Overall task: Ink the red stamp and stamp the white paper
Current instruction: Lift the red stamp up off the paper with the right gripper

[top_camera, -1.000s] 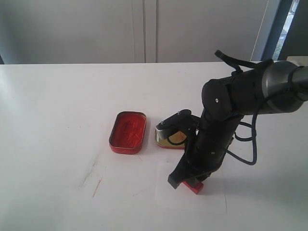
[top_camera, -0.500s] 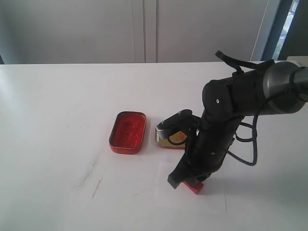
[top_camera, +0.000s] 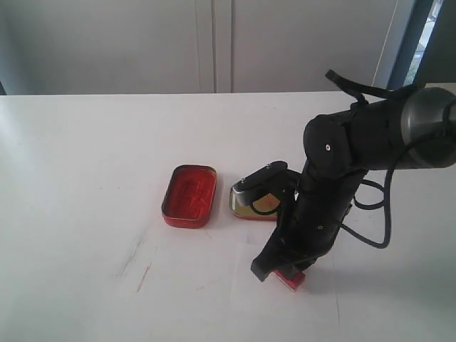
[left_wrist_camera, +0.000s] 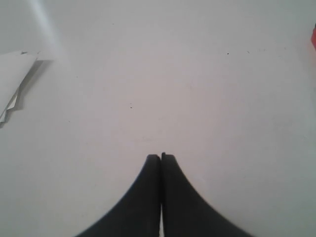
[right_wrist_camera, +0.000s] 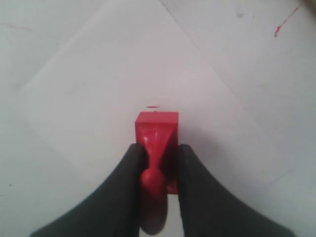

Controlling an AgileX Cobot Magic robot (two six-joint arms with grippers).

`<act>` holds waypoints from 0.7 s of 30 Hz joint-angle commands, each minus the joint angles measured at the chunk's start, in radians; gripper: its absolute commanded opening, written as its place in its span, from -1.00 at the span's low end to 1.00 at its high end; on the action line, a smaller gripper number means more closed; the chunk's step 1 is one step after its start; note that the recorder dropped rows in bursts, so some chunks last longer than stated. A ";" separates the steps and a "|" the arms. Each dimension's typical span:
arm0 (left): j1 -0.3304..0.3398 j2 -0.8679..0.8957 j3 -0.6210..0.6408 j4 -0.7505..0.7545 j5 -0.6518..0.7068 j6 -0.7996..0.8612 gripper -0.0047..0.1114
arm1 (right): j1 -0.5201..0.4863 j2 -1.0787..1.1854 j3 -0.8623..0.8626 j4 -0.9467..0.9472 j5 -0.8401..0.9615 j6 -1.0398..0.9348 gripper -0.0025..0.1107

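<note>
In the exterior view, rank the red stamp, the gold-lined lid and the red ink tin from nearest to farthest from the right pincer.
1. red stamp, gripped in the right pincer.
2. gold-lined lid, beyond it, mid-table.
3. red ink tin, farther left.

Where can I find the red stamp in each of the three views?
Exterior view: the red stamp is low and right of centre, under the right arm's fingers.
Right wrist view: lower middle, gripped between the two fingers.
Left wrist view: not in it.
Shared landmark: the white paper beneath the stamp.
</note>
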State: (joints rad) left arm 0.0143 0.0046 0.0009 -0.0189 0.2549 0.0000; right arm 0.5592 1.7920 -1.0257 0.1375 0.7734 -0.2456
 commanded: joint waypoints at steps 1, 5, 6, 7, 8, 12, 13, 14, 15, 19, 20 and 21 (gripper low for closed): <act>-0.004 -0.005 -0.001 -0.003 -0.001 0.000 -0.92 | -0.001 -0.028 0.001 -0.004 0.013 0.015 -0.96; -0.004 -0.005 -0.001 -0.003 -0.001 0.000 -0.92 | -0.001 -0.069 -0.002 -0.004 0.018 0.021 -0.96; -0.004 -0.005 -0.001 -0.003 -0.001 0.000 -0.92 | -0.001 -0.080 -0.002 -0.004 0.020 0.026 -0.96; -0.004 -0.005 -0.001 -0.003 -0.001 0.000 -0.92 | -0.001 -0.090 -0.003 -0.004 0.024 0.026 -0.96; -0.004 -0.005 -0.001 -0.003 -0.001 0.000 -0.92 | -0.001 -0.099 -0.008 -0.004 0.034 0.026 -0.96; -0.004 -0.005 -0.001 -0.003 -0.001 0.000 -0.92 | -0.001 -0.109 -0.020 -0.004 0.066 0.026 -0.96; -0.004 -0.005 -0.001 -0.003 -0.001 0.000 -0.92 | -0.001 -0.109 -0.020 -0.004 0.066 0.026 -0.96; -0.004 -0.005 -0.001 -0.003 -0.001 0.000 -0.92 | -0.001 -0.109 -0.020 -0.004 0.066 0.026 -0.96; -0.004 -0.005 -0.001 -0.003 -0.001 0.000 -0.92 | -0.001 -0.109 -0.020 -0.004 0.066 0.026 -0.96; -0.004 -0.005 -0.001 -0.003 -0.001 0.000 -0.92 | -0.001 -0.109 -0.020 -0.004 0.064 0.026 -0.96; -0.004 -0.005 -0.001 -0.003 -0.001 0.000 -0.92 | -0.001 -0.109 -0.020 -0.004 0.064 0.026 -0.96; -0.004 -0.005 -0.001 -0.003 -0.001 0.000 -0.92 | -0.001 -0.109 -0.020 -0.004 0.063 0.026 -0.96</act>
State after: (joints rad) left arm 0.0143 0.0046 0.0009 -0.0189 0.2549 0.0000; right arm 0.5592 1.6918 -1.0383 0.1356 0.8332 -0.2238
